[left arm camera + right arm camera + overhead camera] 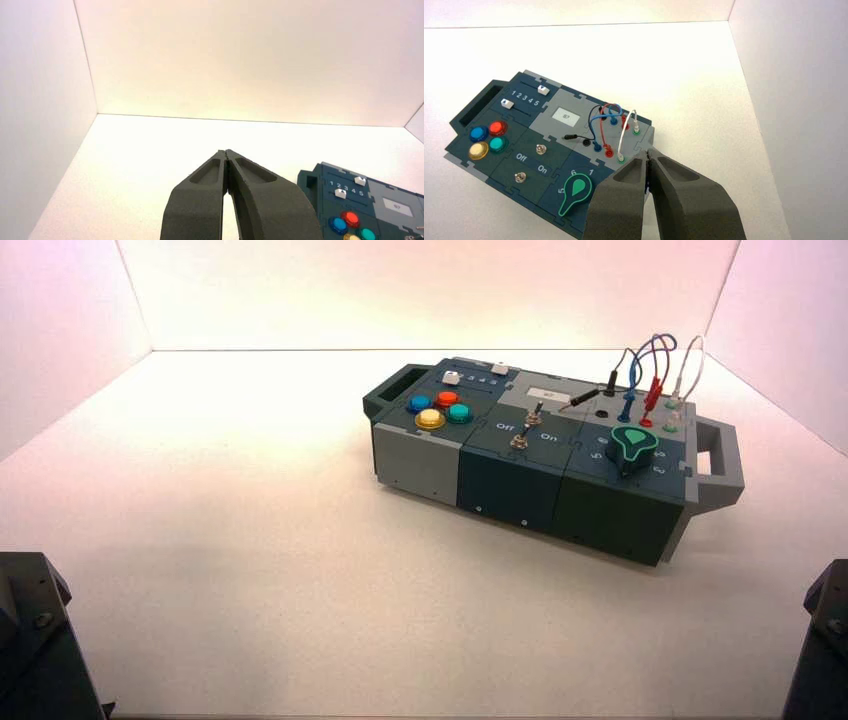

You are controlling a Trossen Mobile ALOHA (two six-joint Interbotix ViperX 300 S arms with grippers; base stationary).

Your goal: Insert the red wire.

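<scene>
We saw the red wire (653, 393) arched over the box's (612, 517) right end, ahead-left of the nearer right gripper (649, 152), clenched empty; the left gripper (226, 152) was parked front-left.

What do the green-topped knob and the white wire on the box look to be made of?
The knob: probably hard plastic, smooth and fairly matt, judging by its evenly coloured, moulded-looking shape.
The white wire: likely a flexible plastic or rubber sleeve, as it bends in a smooth loop; its core cannot be seen.
</scene>
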